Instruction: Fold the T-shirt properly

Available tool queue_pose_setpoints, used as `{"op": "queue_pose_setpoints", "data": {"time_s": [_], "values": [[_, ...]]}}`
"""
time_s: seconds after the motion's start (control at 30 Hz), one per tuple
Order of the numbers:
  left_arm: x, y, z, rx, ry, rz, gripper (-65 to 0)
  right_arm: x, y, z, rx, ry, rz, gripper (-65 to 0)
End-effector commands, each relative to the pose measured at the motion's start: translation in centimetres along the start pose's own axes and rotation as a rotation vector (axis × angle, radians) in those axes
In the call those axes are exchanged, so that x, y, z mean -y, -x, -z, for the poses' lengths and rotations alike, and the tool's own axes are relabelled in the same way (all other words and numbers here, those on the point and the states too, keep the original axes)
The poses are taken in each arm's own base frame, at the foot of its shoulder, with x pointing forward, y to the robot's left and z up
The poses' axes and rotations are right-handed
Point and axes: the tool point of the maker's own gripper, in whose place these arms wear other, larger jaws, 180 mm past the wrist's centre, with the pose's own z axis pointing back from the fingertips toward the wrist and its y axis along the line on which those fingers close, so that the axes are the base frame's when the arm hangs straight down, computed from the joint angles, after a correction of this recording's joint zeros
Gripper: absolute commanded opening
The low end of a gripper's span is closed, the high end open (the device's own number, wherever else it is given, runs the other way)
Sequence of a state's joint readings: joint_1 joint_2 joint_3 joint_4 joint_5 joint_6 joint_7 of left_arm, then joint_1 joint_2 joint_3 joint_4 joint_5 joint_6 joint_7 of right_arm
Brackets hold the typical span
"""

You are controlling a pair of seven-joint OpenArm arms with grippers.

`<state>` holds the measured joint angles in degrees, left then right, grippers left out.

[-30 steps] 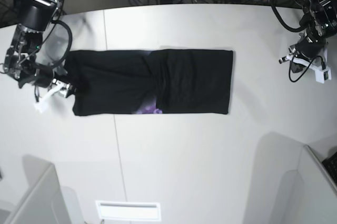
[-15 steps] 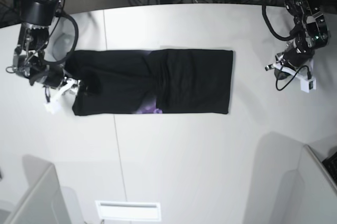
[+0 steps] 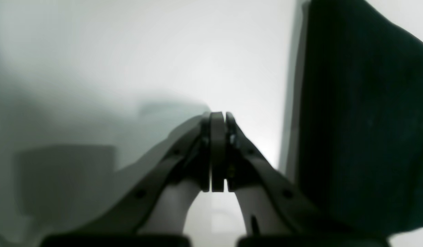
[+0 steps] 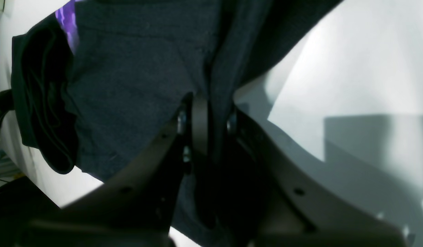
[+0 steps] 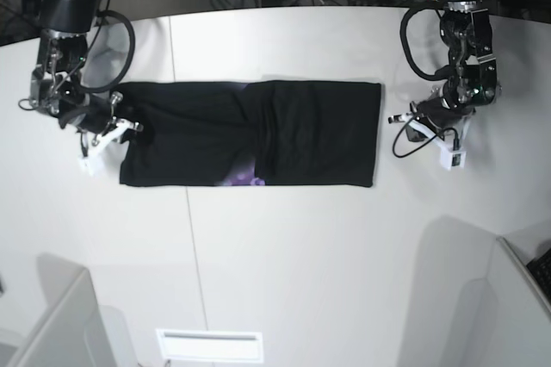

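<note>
right arm (image 5: 110, 130): scene left, fingers (image 4: 197, 127) clenched on the left end of the T-shirt (image 5: 258, 133); wrist view shows dark cloth pinched between them
T-shirt: lies flat on the bench (image 5: 284, 255), folded into a long band running left to right, mid-far area; a bit of purple print (image 5: 245, 179) peeks out at the near edge, also seen in the right wrist view (image 4: 69, 24)
left arm (image 5: 411, 119): scene right, fingers (image 3: 217, 151) clenched together on nothing; they sit just beside the right end of the T-shirt (image 3: 362, 116), apart from it, over bare bench (image 3: 146, 51)
risk 1: the grip on the left end looks like only an edge bite; cloth could slip out once lifted, or only the top layer comes up and the band unfolds
risk 2: only one end is held; pulling it across alone could drag the whole band along the bench or skew the fold
risk 3: the middle has bunched wrinkles; folding over them would likely leave a lumpy, uneven result
risk 4: the shut left fingers could push the right hem and crease it if they move in without opening
count T-shirt: one
count arms: two
count finger pairs: two, one grasping cloth, one shut empty
count bench: one
</note>
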<state>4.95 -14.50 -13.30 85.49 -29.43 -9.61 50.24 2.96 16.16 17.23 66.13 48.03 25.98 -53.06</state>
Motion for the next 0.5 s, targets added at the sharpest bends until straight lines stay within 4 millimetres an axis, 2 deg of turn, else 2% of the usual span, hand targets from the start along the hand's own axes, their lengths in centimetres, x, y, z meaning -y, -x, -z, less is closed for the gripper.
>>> {"op": "queue_pose_setpoints", "data": {"time_s": [0.0,0.27,0.33,0.4,0.47], "values": [[0.0,0.2,0.0,-0.021,-0.014,0.040,-65.0,1.1,0.3,-0.4,-0.036,0.055,-0.015,-65.0],[4.4,0.0,1.4,-0.024,0.060,0.071,-65.0,0.6,-0.3,-0.9,-0.018,0.064,-0.059,-65.0],[4.9,0.1,1.5,-0.025,0.068,0.065,-65.0,0.0,-1.1,-1.6,0.001,0.094,-0.129,-65.0],[5.3,0.1,1.5,-0.021,0.077,0.060,-65.0,-1.3,-1.9,-1.9,0.024,0.121,-0.204,-65.0],[5.4,0.1,1.5,-0.021,0.079,0.059,-65.0,-1.9,-2.1,-2.4,0.024,0.163,-0.267,-65.0]]}}
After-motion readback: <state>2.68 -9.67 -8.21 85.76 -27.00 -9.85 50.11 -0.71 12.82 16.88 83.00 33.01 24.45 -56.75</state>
